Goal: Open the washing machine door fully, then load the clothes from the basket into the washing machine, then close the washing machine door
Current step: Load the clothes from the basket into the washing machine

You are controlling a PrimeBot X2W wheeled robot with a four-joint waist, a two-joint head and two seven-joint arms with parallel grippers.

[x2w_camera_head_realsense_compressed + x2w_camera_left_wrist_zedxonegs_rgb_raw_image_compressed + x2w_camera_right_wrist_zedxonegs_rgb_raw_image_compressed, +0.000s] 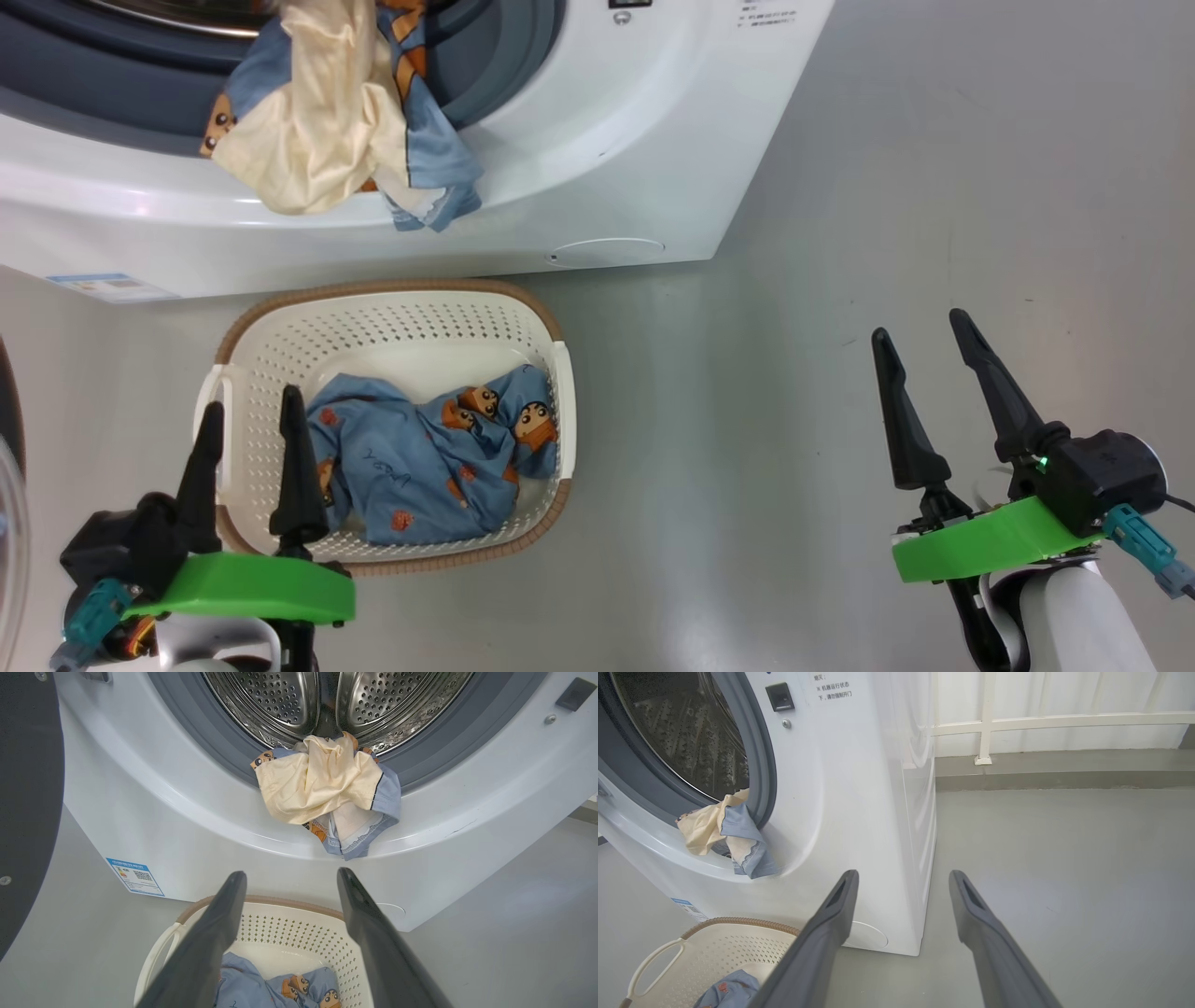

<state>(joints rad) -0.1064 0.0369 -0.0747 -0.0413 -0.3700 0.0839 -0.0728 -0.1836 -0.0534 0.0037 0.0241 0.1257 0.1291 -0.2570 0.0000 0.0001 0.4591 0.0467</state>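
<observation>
Head view: I see left gripper [253, 399] and right gripper [920, 325] released, empty; basket [392, 289] long axis crosswise to left fingers

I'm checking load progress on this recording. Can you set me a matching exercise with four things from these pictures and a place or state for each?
Things:
1. cream-and-blue garment
2. bear-print clothes
3. left tool
4. right tool

Places or states:
A. open, over bare floor
B. lying in the basket
C. draped over the lip of the washing machine opening
D. open, close to the basket

Pairs: 1-C, 2-B, 3-D, 4-A
</observation>
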